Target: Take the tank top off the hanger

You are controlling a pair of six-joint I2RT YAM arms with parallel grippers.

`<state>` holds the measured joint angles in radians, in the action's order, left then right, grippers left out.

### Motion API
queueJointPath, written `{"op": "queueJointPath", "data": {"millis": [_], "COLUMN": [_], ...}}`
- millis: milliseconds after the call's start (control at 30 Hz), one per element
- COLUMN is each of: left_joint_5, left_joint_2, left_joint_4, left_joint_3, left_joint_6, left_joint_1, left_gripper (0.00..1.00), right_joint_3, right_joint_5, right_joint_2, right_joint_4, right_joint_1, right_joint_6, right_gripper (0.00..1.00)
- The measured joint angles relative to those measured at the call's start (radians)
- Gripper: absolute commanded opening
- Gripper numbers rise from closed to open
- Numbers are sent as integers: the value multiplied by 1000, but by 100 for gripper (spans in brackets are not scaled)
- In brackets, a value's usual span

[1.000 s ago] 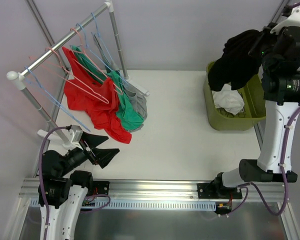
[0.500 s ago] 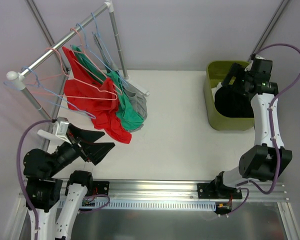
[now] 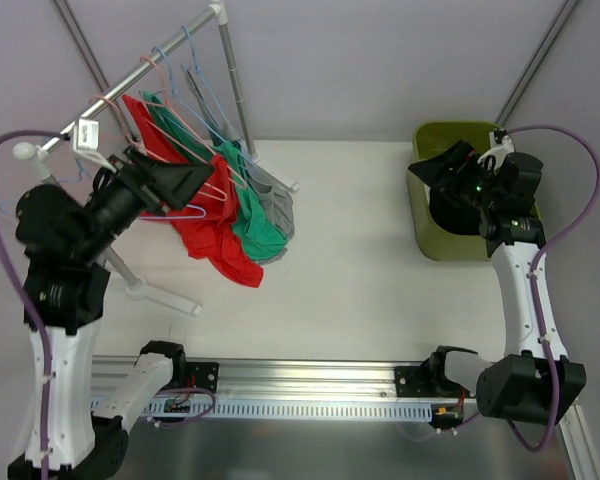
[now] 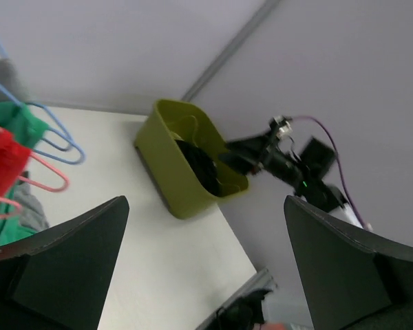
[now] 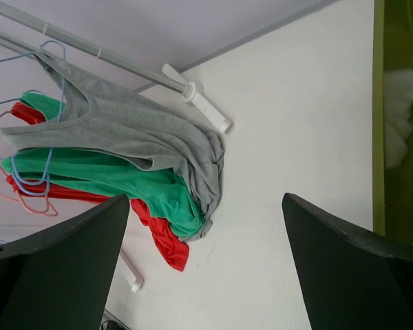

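Left pincer [image 3: 195, 185] has climbed from the near desk [image 3: 360, 290] edge to the rack; right pincer [image 3: 435, 170] has sunk over the bin [image 3: 425, 240].

Both pincers are spread wide with nothing between the fingers, and a black garment [image 3: 465, 215] lies in the bin, so one piece looks finished. Nearest on the rail [image 3: 130, 80] and just beside the left pincer, the red tank top [image 3: 205, 235] hangs untouched on its pink hanger [image 4: 48, 182], so I judge it the next to come off. Its long axis runs from the straps at the rail down and rightward to a hem crumpled on the desk. Behind it hang the green top [image 3: 250, 215], then the grey top [image 3: 275, 200].
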<state>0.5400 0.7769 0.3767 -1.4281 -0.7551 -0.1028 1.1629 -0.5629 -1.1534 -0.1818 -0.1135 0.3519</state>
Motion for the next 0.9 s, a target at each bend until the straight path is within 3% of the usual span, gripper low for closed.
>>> {"op": "queueJointPath", "data": {"millis": [233, 433, 667, 900], "left_joint_5": [-351, -632, -734, -725], "left_joint_2": [232, 277, 298, 467], "left_joint_4": [47, 89, 90, 89], "left_joint_3": [-25, -37, -52, -187], "left_joint_6": [0, 27, 39, 57], "left_joint_1": [-10, -49, -56, -56], "left_gripper": [99, 99, 99, 96], "right_joint_3": [-70, -77, -107, -134], "right_joint_5": [27, 35, 40, 39], "right_joint_2": [96, 183, 175, 164], "right_joint_4": [-35, -42, -66, -64], "right_joint_1": [21, 24, 25, 26], "right_joint_6": [-10, -50, -71, -72], "right_gripper": [99, 100, 99, 99]}}
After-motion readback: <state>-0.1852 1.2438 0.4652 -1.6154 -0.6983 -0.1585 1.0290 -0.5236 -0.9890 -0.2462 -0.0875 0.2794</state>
